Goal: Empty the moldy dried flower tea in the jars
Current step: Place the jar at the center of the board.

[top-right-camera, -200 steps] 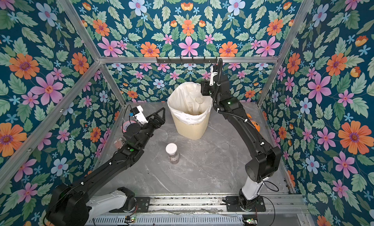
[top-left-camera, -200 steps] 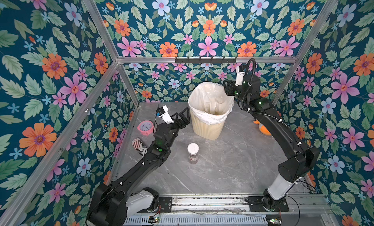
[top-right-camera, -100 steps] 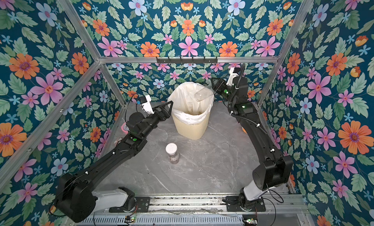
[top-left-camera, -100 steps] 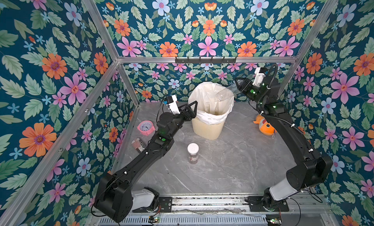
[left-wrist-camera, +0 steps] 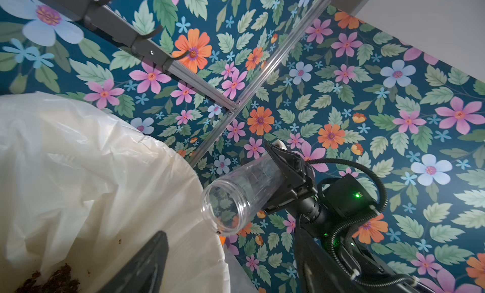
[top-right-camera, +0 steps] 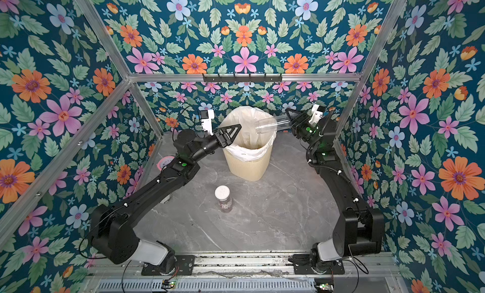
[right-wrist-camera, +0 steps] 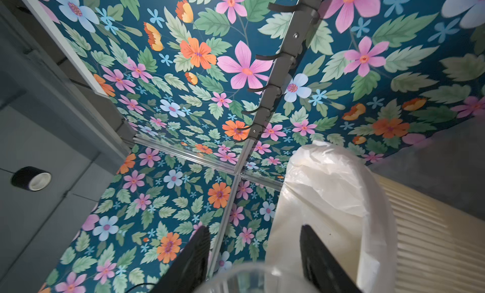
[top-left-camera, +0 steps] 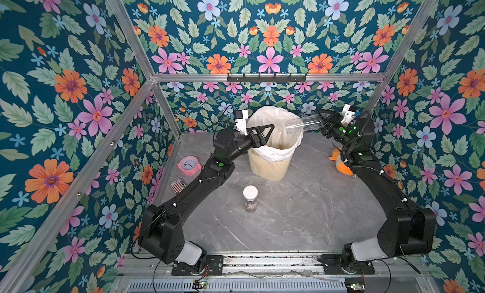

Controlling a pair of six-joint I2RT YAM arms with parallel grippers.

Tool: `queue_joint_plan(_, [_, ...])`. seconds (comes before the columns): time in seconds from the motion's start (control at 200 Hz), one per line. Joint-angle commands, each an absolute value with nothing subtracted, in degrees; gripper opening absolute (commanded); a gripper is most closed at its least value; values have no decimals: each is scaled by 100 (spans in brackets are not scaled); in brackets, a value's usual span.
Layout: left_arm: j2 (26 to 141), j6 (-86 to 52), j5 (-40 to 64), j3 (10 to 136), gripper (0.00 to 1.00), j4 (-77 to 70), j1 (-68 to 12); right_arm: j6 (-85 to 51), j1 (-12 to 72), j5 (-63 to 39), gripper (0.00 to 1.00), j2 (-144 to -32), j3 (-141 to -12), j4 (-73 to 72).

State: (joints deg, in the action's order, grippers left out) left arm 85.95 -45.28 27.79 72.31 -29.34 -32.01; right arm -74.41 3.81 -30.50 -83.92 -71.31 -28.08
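Left wrist view: the right gripper (left-wrist-camera: 282, 177) is closed on the base end of the clear jar (left-wrist-camera: 237, 193). The jar is lidless and tilted, with its open mouth lowest. It is almost bare, with a few dark crumbs at its lip. In both top views the mouth hangs over the right edge of the lined bin (top-left-camera: 267, 165). A heap of moldy dried flower tea (left-wrist-camera: 52, 279) lies at the bottom of the liner.

Left gripper (top-left-camera: 270, 128): the wrist view shows both fingers, one on each side with nothing between them. The jaws stand apart and hold nothing, above the bin's left rim.

The second jar (top-left-camera: 250, 199) stands upright on the bench (top-left-camera: 288, 226) in front of the bin, white lid on and dark tea inside. A clear lid (top-left-camera: 314, 189) lies flat on the bench to its right, apart from it.
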Motion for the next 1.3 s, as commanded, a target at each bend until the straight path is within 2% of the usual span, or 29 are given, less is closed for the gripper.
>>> queue_joint_plan(0.0, [8795,-4614,3205,7560,77,-3017,-3270,-8147,382,-3189,44,-8425,-7022,-3766])
queue_joint_plan(0.195, [9273,-4654,3512,8144,68,-2582,-3413,-8464,378,-3281,42,-8513,-6960,-4061])
queue_joint_plan(0.55, [9461,-4596,3748,8397,65,-2419,-3538,-8410,378,-3428,42,-8425,-6771,-4006])
queue_joint_plan(0.885, [9693,-4670,3900,8630,54,-2422,-3621,-8521,415,-3529,41,-8388,-6589,-4132])
queue_joint_plan(1.015, [9738,-4668,3916,8727,43,-2312,-3630,-8517,416,-3546,41,-8379,-6549,-4122])
queue_joint_plan(1.295, [9721,-4682,3902,8771,30,-2287,-3647,-8542,413,-3607,43,-8402,-6485,-4244])
